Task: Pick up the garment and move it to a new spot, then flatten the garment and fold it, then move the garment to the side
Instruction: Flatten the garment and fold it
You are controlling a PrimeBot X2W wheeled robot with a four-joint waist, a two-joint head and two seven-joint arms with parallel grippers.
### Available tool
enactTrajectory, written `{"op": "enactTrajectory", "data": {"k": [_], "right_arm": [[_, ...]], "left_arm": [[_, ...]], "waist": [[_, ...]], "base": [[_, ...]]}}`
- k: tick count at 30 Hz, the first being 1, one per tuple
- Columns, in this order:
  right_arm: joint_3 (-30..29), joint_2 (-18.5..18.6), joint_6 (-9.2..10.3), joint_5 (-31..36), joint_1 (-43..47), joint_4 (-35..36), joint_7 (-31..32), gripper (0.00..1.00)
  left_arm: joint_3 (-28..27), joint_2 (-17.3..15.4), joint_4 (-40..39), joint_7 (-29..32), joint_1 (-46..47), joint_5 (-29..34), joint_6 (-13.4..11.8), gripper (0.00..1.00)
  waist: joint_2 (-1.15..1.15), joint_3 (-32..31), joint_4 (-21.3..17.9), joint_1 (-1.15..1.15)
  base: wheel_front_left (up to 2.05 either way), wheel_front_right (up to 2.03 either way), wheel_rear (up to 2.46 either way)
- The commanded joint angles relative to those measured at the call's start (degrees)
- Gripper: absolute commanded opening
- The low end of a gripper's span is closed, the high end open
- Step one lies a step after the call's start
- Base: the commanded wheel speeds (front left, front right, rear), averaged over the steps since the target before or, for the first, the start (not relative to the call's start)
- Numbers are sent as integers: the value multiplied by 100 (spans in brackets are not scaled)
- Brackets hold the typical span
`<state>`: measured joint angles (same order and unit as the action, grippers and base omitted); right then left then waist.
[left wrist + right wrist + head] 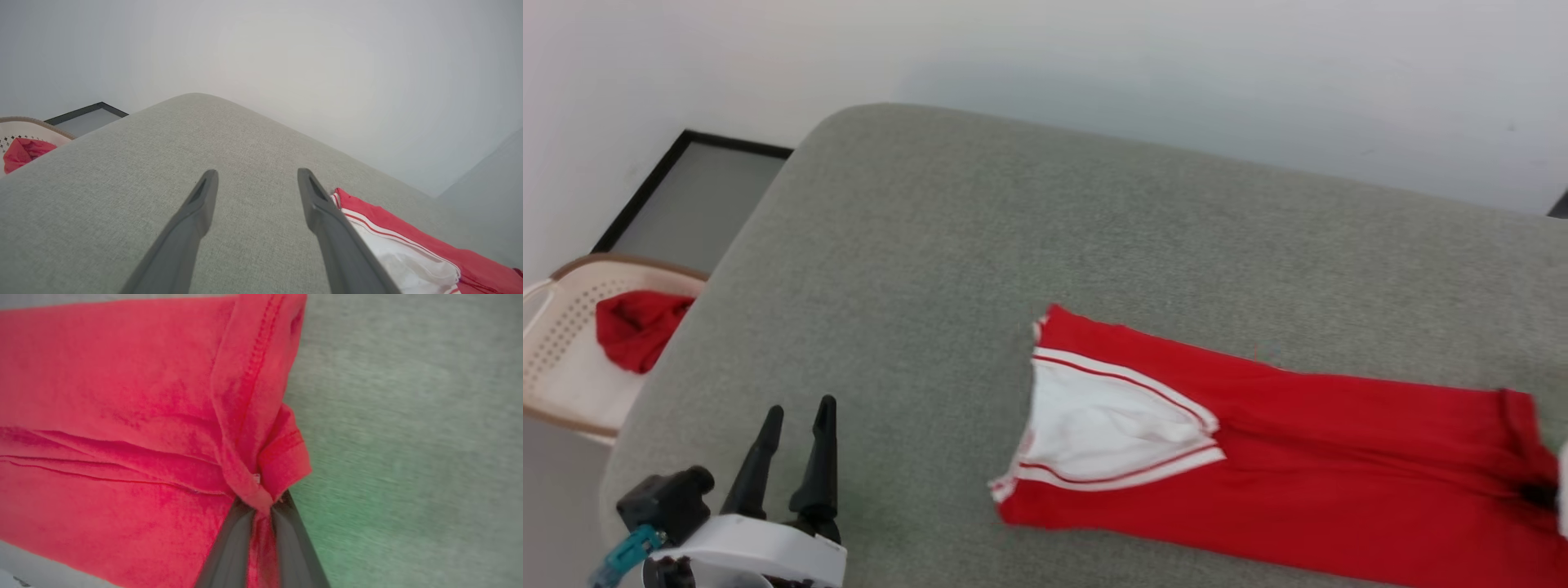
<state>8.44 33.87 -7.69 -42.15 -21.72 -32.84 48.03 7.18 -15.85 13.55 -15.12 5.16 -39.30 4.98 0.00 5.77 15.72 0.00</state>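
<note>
The garment (1298, 457) lies folded into a long red strip on the grey fabric-covered worktop (931, 245), toward 4 o'clock in the head view. Its white sleeve with striped trim faces up at the end that points to 9 o'clock. The right gripper (261, 506) has its fingers (229, 547) clenched on a bunched fold of the hem at the 3 o'clock end. The left gripper (800, 406) hangs at 7 o'clock with its fingers spread and nothing between them. It is apart from the sleeve. At 9 o'clock, off the worktop, a pale basket (556, 327) holds a plain red cloth (637, 327).
</note>
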Motion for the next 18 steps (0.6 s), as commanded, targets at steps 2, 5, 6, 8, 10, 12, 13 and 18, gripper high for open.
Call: {"op": "enactTrajectory", "data": {"k": [2,5,6,8,10,12,13,18], "right_arm": [[-18,172,30,76,-32,-90,-51,0],[-114,374,28,186,-71,-151,-88,0],[-137,428,28,220,-73,-173,-81,0],[-152,470,26,236,-81,-179,-80,0],[-167,495,25,222,-81,-132,-33,0],[-169,499,25,168,-76,-43,-16,0],[-156,500,25,122,-56,37,3,0],[-129,312,25,-321,128,728,154,0]], "left_arm": [[-50,21,23,1,-119,42,29,100],[-71,41,41,1,-157,43,61,100],[-72,39,50,1,-174,45,60,100],[-70,34,60,1,-189,52,65,100],[-85,24,80,1,-215,49,66,100],[-99,10,89,1,-247,36,71,100],[-108,9,89,1,-269,21,74,100],[-113,-21,110,29,-383,-29,49,100]], "waist": [[0,-104,-154,0],[0,-169,-255,0],[0,-188,-288,0],[0,-209,-322,0],[0,-264,-400,0],[0,-326,-485,0],[0,-360,-526,0],[0,-548,-698,0]], "base": [[0,0,0],[0,0,0],[0,0,0],[0,0,0],[0,0,0],[0,0,0],[0,0,0],[0,0,0]]}}
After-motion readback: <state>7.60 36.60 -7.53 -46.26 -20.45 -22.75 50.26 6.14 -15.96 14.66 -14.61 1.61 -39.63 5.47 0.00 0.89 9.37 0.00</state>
